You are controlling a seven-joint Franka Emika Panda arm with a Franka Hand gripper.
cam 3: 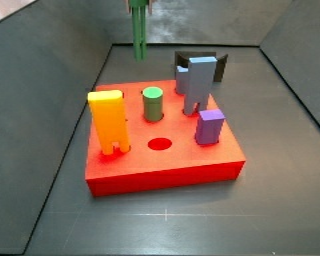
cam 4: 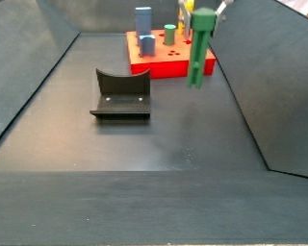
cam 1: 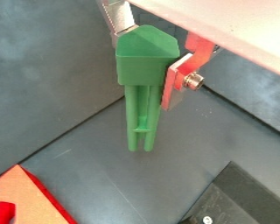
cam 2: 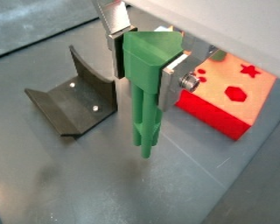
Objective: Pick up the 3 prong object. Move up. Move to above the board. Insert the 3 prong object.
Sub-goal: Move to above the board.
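My gripper is shut on the blocky head of the 3 prong object, a tall slim green bar that hangs upright below the fingers with its prongs down. It is clear of the floor in both wrist views. In a side view the bar hangs beside the board, not over it. The board is a flat red block with a round hole in its top. In that side view the bar is beyond the board's far edge, and the gripper is cut off by the frame's top.
On the board stand an orange pronged block, a short green cylinder, a grey-blue piece and a purple block. The dark fixture stands on the floor near the board. Dark walls enclose the floor.
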